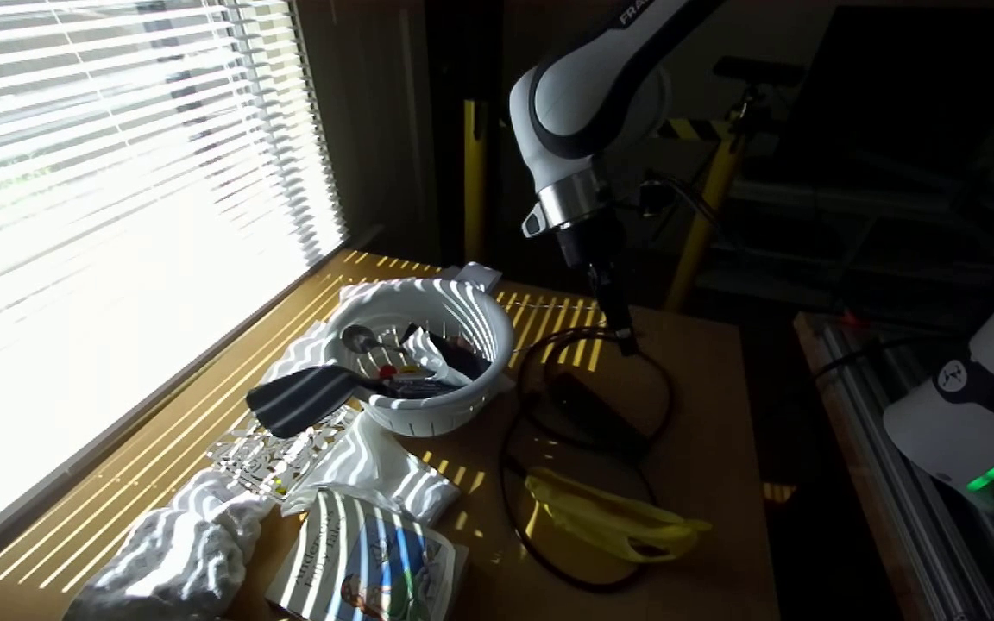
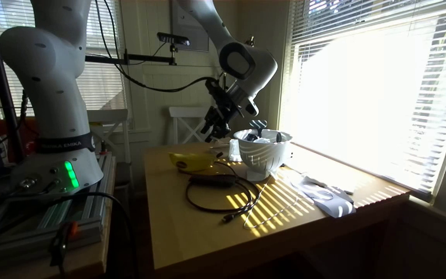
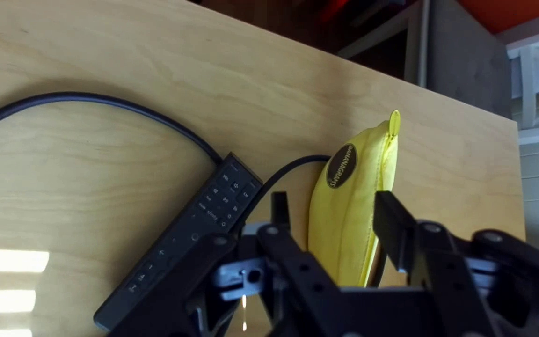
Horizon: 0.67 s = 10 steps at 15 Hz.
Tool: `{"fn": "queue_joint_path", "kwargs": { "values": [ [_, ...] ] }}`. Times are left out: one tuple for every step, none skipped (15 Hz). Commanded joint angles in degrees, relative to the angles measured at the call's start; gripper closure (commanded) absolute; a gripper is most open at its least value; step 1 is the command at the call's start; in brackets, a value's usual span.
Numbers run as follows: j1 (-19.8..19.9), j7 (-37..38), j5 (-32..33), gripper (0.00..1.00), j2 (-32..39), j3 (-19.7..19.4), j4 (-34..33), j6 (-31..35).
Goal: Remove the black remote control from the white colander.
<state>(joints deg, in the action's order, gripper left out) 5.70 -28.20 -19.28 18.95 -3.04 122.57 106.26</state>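
Note:
The black remote control [image 3: 194,229] lies flat on the table, outside the white colander. It shows in both exterior views [image 1: 592,410] [image 2: 212,180], with the black cable looped around and against it. The white colander [image 1: 428,421] stands upright beside it, also in an exterior view [image 2: 263,157], and is out of the wrist view. It holds a black spatula [image 1: 303,401], a spoon and other dark and shiny items. My gripper [image 3: 332,208] is open and empty, above the table. In the wrist view its fingers frame the yellow pouch, with the remote to their left.
The yellow banana-shaped pouch [image 3: 344,210] lies near the remote, over part of the black cable [image 3: 82,97]. A book [image 1: 376,561], clear plastic packaging [image 1: 376,466] and a crumpled silvery bag [image 1: 178,552] lie along the window side. A thin pale cord [image 2: 269,223] lies near the colander.

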Motion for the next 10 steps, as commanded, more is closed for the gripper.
{"fn": "queue_joint_path", "kwargs": {
  "values": [
    [-0.9, 5.4, 2.7, 0.74, 8.3, 2.4, -9.9, -3.6],
    [-2.0, 10.2, 3.1, 0.74, 9.2, 2.6, -11.0, -1.9],
    [-2.9, 14.9, 2.9, 0.24, 9.5, 2.6, -11.6, -0.2],
    [-3.5, 17.9, 2.9, 0.23, 9.7, 2.9, -12.1, 0.2],
    [-4.6, 21.8, 3.0, 0.18, 9.6, 2.9, -11.7, 2.2],
    [-5.5, 25.4, 2.5, 0.10, 8.3, 2.9, -10.5, 4.3],
    [-6.2, 28.3, 2.5, 0.04, 7.0, 2.8, -9.2, 6.7],
    [-7.1, 30.2, 2.3, 0.00, 4.9, 2.9, -6.6, 10.7],
    [-7.7, 32.6, 2.2, 0.00, 3.5, 2.8, -5.0, 13.4],
    [-8.2, 34.2, 2.6, 0.00, 1.5, 2.7, -3.1, 16.4]
  ]
}}
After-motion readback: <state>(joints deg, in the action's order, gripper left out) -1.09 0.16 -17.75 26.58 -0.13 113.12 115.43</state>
